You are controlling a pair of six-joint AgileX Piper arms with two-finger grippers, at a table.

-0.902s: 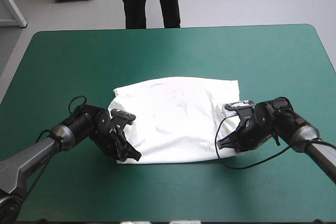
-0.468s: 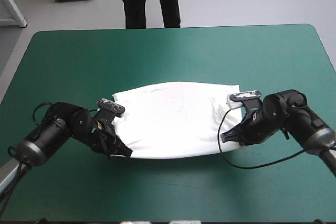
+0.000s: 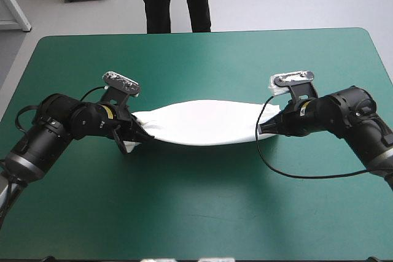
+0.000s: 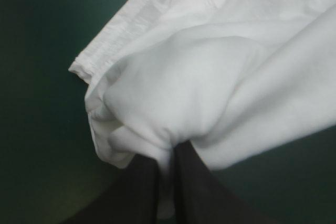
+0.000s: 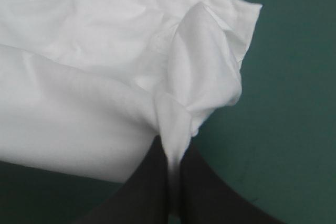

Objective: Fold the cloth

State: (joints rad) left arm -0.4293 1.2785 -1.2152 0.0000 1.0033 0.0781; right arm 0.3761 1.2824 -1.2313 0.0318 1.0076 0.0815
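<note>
While both arms hold it up from either side, the white T-shirt (image 3: pixel 202 122) stretches between them as a long, narrow band across the middle of the teal-green bench (image 3: pixel 196 213). Its two ends are gathered up, and a shadow lies under its near edge. The left gripper (image 3: pixel 143 137) pinches the shirt's left end, its black fingers (image 4: pixel 137 192) all but together on a bunched fold. A hemmed edge of the shirt shows just beyond them. The right gripper (image 3: pixel 262 128) clamps the opposite end the same way, with a thin pleat caught between its fingers (image 5: pixel 200 192).
</note>
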